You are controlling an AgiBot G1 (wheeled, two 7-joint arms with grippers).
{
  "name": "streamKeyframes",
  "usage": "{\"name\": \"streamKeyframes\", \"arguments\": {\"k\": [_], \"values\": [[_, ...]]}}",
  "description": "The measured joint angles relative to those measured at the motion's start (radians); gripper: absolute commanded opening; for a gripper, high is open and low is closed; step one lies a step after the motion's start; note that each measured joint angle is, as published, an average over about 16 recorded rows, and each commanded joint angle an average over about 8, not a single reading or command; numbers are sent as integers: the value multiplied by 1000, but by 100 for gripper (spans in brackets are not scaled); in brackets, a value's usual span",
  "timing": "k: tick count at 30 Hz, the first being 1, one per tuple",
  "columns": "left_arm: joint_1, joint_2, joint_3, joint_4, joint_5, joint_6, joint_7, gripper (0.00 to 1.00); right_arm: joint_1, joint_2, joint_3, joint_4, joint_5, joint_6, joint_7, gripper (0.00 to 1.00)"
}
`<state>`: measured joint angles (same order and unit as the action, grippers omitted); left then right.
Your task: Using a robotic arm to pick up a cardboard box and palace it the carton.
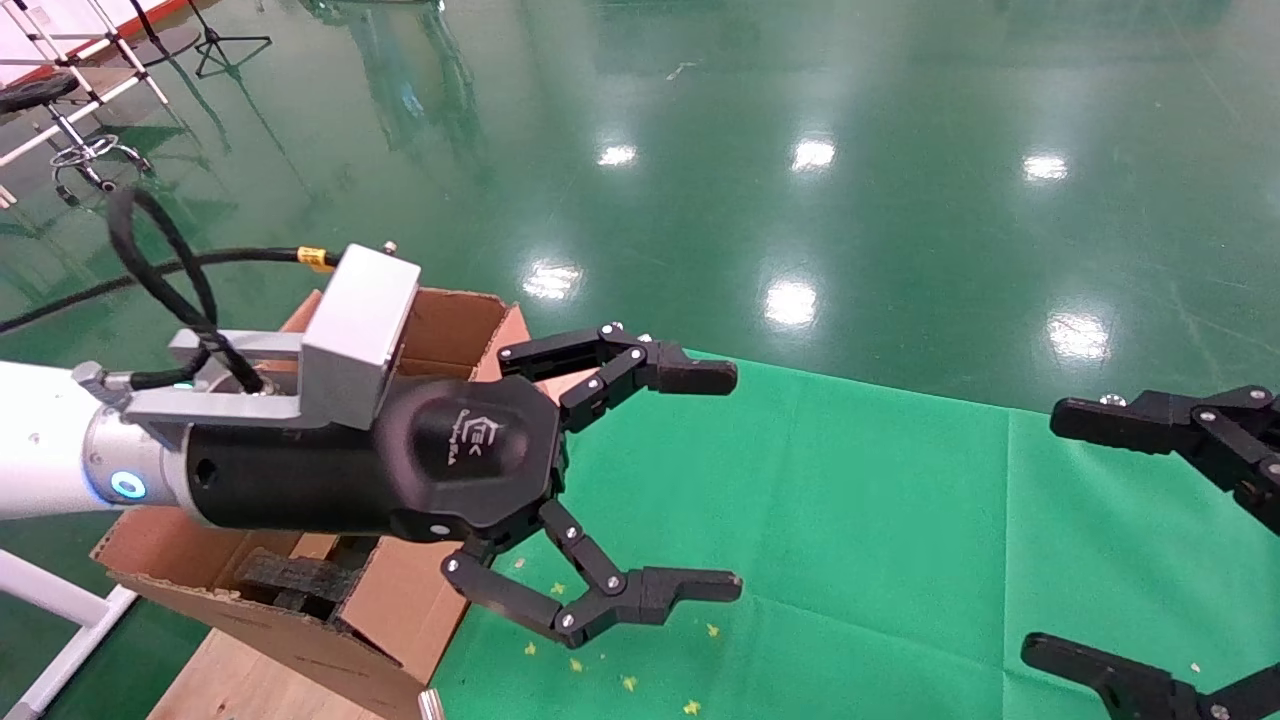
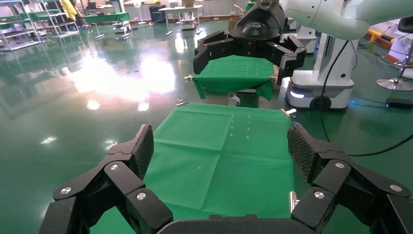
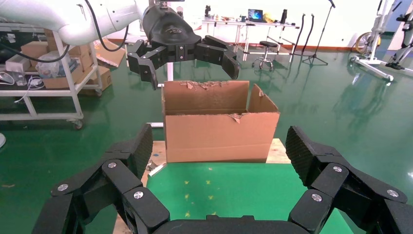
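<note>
Green cloth (image 1: pixel 900 520) on table; glossy green floor (image 1: pixel 800 100).

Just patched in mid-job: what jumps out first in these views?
The left gripper fills the head view, fingers spread wide and empty, held above the carton at the green cloth's left edge. The right gripper waits open at the far right. No small cardboard box shows on the green cloth.

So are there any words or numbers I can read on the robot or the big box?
White logo with small writing under it, on the back of the left gripper: too small and blurred to read.
The carton: no words or numbers visible on its sides.
The right gripper: no text visible.
</note>
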<state>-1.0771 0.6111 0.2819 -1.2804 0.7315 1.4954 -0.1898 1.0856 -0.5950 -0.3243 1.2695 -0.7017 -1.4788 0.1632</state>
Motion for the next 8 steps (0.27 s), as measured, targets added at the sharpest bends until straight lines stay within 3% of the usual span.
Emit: {"name": "streamKeyframes", "arguments": {"k": [8], "values": [[0,0,0,0,0,0,0,100,0,0,0,0,0,0,0,100]]}}
